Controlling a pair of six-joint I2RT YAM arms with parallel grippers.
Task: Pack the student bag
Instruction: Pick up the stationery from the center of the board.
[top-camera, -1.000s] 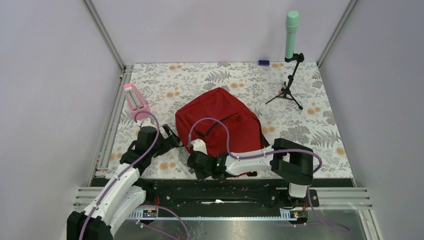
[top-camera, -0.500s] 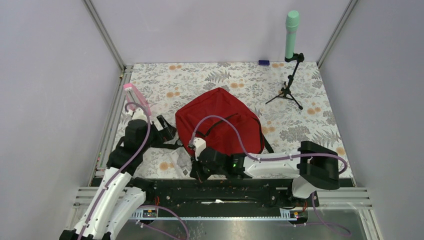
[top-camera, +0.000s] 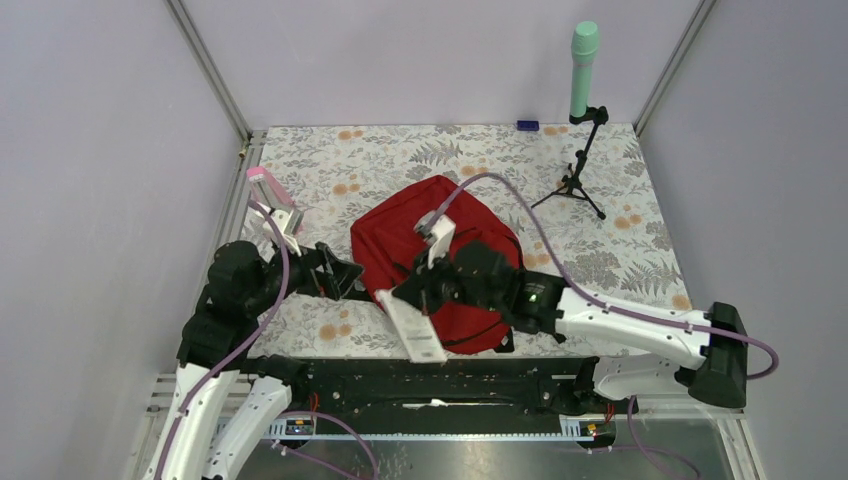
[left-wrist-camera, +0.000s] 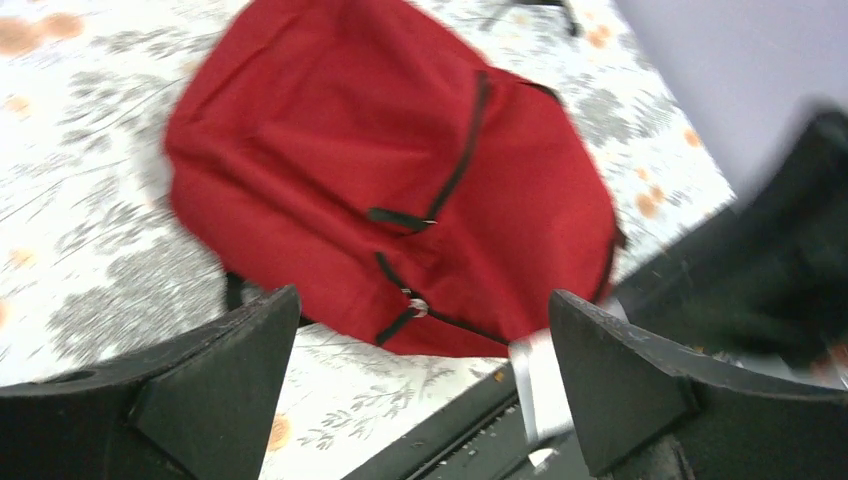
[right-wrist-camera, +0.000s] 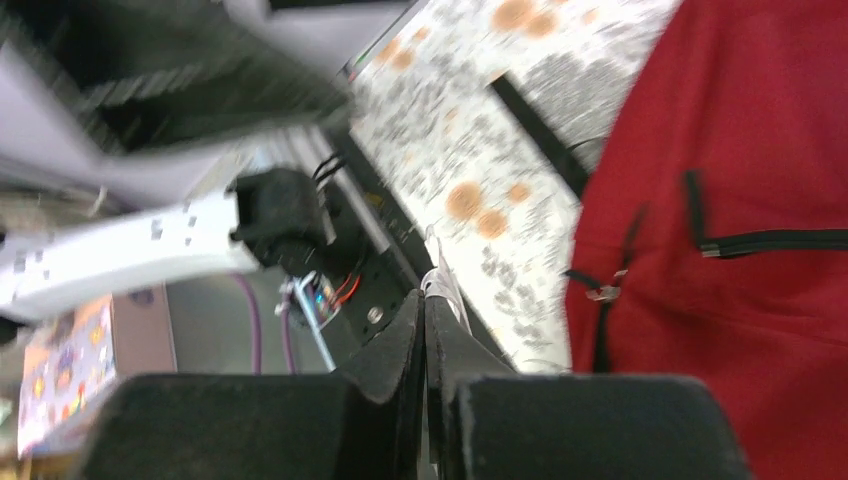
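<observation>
The student bag (top-camera: 440, 235) is a red backpack with black zippers, lying zipped shut in the middle of the flowered table. It also shows in the left wrist view (left-wrist-camera: 380, 170) and the right wrist view (right-wrist-camera: 740, 150). My right gripper (top-camera: 424, 297) is shut on a thin white booklet (top-camera: 412, 328) and holds it tilted in the air over the bag's near left corner. Its jaws (right-wrist-camera: 424, 300) pinch the booklet's white edge (right-wrist-camera: 441, 288). My left gripper (top-camera: 343, 273) is open and empty, just left of the bag, and its jaws (left-wrist-camera: 422, 302) frame the bag's near edge.
A small pink case (top-camera: 268, 193) lies at the left edge behind my left arm. A green cylinder (top-camera: 583, 60) stands on a black tripod (top-camera: 574, 183) at the back right. A small blue item (top-camera: 527, 125) lies by the back wall. A black rail (top-camera: 470, 380) runs along the front.
My right gripper has lifted the white booklet off the table's front edge and risen well above the table. My left arm has risen too, its gripper still open.
</observation>
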